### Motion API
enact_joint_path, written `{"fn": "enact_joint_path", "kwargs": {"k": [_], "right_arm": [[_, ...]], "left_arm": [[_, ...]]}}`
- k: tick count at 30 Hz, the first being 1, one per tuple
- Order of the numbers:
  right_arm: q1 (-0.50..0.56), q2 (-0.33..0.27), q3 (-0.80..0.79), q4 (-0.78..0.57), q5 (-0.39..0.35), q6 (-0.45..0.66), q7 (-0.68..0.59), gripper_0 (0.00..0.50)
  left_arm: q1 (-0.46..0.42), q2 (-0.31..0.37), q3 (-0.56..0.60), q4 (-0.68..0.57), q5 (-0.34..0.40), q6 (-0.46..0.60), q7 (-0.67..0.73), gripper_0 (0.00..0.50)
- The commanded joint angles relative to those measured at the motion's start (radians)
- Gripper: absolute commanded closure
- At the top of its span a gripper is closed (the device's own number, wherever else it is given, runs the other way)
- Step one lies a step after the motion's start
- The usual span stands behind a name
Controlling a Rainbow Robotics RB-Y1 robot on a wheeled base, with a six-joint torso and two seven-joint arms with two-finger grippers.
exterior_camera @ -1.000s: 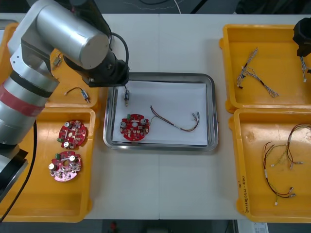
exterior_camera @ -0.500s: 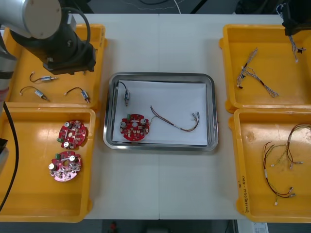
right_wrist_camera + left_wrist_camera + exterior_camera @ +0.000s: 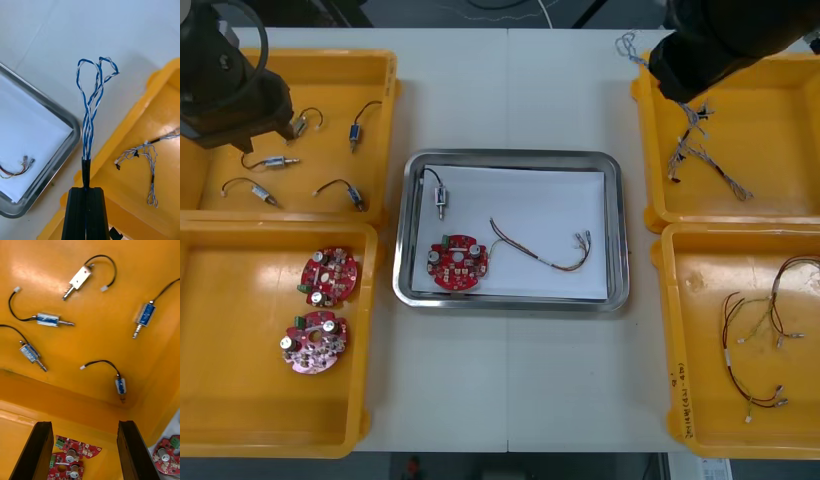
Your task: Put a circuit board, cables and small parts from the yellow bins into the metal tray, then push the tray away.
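Front cam: high overhead, steeply down, far off, whole table (image 3: 510, 90) with metal tray (image 3: 612, 230) and yellow bins (image 3: 240, 400). Right wrist cam: close, looks past right gripper (image 3: 85, 189) along the blue and white cable (image 3: 90, 112) it grips; tray corner and bin rim beyond the fingers also in front view. Left wrist cam: close behind left gripper (image 3: 82, 425), facing bin floor with small metal parts (image 3: 47, 319), same parts in front view.

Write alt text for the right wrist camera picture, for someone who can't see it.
The right gripper, shut on a twisted blue and white cable, holds it over the table between the metal tray and a yellow bin. A red and yellow cable lies in the tray, a second blue and white cable in the bin.
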State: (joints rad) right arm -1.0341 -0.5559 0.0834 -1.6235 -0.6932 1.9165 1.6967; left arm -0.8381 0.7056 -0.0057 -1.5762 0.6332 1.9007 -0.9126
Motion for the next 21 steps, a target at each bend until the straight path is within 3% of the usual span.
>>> {"fn": "enact_joint_path", "kwargs": {"k": [1, 3, 11, 17, 21], "right_arm": [[0.043, 0.01, 0.104, -0.095, -0.048, 0.003, 0.038, 0.5], [0.063, 0.01, 0.137, -0.122, -0.049, -0.002, 0.051, 0.5], [0.1, 0.016, 0.292, -0.147, -0.031, -0.191, 0.207, 0.5], [0.109, 0.042, 0.4, -0.131, 0.04, -0.298, 0.294, 0.5], [0.109, 0.053, 0.444, -0.087, 0.032, -0.347, 0.301, 0.5]], "left_arm": [[-0.027, 0.068, 0.035, 0.07, 0.016, -0.014, 0.055, 0.0], [-0.035, 0.075, 0.036, 0.102, 0.019, -0.023, 0.051, 0.0], [-0.065, 0.095, 0.042, 0.239, 0.026, -0.075, 0.02, 0.0], [-0.095, 0.095, 0.042, 0.329, 0.031, -0.106, -0.002, 0.0], [-0.111, 0.095, 0.042, 0.381, 0.034, -0.121, -0.014, 0.0]]}}
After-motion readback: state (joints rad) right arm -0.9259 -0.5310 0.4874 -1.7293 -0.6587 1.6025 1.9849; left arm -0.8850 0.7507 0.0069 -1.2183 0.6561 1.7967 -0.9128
